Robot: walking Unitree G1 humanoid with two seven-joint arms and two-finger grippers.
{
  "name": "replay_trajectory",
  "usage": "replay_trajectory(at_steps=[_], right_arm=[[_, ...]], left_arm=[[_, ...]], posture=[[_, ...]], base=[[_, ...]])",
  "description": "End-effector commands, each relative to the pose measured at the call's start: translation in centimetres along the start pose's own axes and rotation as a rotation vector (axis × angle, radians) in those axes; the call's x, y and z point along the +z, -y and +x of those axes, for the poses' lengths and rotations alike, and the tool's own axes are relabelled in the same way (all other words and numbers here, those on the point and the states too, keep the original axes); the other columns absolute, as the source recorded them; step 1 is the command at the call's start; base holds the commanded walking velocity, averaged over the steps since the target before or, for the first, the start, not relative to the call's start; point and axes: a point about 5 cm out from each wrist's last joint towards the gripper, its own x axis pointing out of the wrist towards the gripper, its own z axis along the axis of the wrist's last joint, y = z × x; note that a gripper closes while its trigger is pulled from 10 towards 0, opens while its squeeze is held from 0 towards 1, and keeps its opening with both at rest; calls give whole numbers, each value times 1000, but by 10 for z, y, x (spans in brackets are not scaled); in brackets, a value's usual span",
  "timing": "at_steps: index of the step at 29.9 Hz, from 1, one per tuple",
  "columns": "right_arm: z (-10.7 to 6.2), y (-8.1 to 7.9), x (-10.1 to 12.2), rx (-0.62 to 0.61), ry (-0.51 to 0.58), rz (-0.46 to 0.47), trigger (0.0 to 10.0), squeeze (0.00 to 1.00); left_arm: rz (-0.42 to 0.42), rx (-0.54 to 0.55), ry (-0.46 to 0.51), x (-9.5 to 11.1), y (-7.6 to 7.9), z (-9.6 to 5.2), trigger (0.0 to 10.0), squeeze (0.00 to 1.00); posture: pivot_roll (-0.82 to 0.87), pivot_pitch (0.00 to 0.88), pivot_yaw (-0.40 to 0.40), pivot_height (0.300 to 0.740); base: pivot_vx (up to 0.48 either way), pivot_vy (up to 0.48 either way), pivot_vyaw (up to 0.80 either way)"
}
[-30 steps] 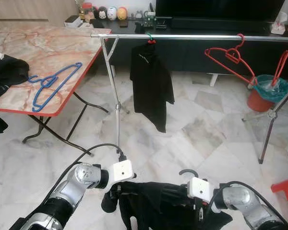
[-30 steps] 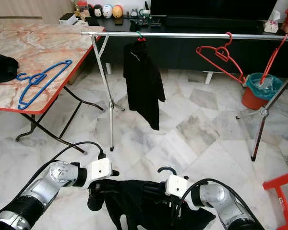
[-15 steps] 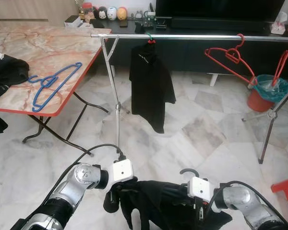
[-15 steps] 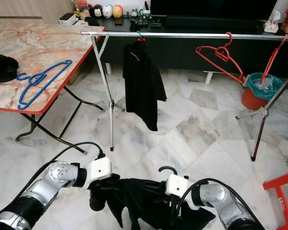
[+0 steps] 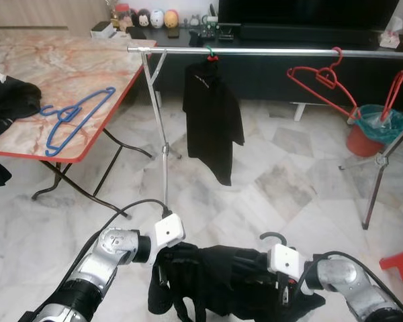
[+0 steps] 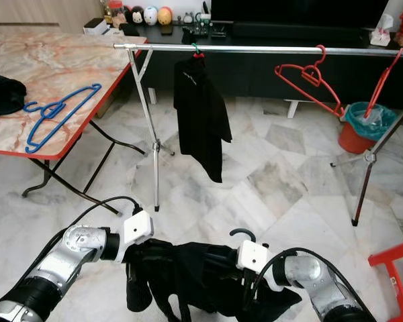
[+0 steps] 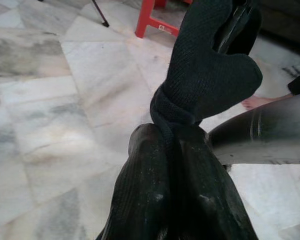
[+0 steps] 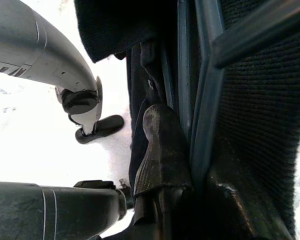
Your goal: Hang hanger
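Left gripper (image 7: 175,165) clamped on a twisted fold of the black garment (image 5: 221,285), fingers (image 7: 140,200) pressed together with cloth squeezed between them. Right gripper (image 8: 185,165) pinching the dark hanger (image 8: 200,95) through the same garment, one finger (image 8: 160,150) laid against the hanger's bar. Held low between both arms, well above the marble floor (image 5: 269,181), garment draped over the hanger and bunched, a sleeve dangling under the left gripper; dark hook (image 5: 273,236) curling up just beside the right wrist.

Well beyond, a steel clothes rail (image 5: 269,51) carrying a hung black shirt (image 5: 213,121) on a green-hooked hanger, plus two bare red hangers (image 5: 320,79) further to the right. On the left, a marble-patterned folding table (image 5: 74,67) with a blue hanger (image 5: 74,117) lying flat and more dark clothing (image 5: 7,100) at its near edge. Red bin (image 5: 371,131) with a teal liner past the rail's right leg.

Compared with a second ago: left gripper slightly further forward and turned inward, garment pulled more open and hanging lower, hook a touch further right.
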Motion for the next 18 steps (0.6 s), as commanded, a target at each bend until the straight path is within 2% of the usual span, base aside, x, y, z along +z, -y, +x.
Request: replay_trajectory(at_steps=[1, 10, 14, 15, 16, 17, 18], right_arm=[[15, -14, 8, 103, 23, -25, 0, 0], [15, -17, 9, 137, 27, -29, 0, 0], [16, -19, 9, 155, 23, -27, 0, 0], [16, -20, 9, 156, 23, -27, 0, 0], [16, -20, 9, 158, 23, -26, 0, 0], [16, -20, 9, 159, 23, -25, 0, 0], [16, -20, 9, 160, 22, -26, 0, 0]], left_arm=[[59, -46, 140, 29, 2, 8, 0, 0], [45, -112, 149, 33, 10, 10, 0, 0], [13, -109, 235, 44, 11, 13, 0, 0], [12, -106, 237, 45, 11, 14, 3608, 0], [13, -79, 247, 47, 10, 15, 9059, 0], [14, -70, 249, 47, 9, 15, 10000, 0], [15, -67, 247, 47, 9, 15, 10000, 0]], posture=[[-30, 56, 2, 740], [-32, 55, 0, 740], [-32, 57, 0, 740], [-34, 56, 0, 740], [-33, 57, 1, 740], [-33, 57, 1, 740], [-32, 57, 1, 740]], base=[[0, 0, 0], [0, 0, 0], [0, 0, 0], [0, 0, 0], [0, 0, 0], [0, 0, 0], [0, 0, 0]])
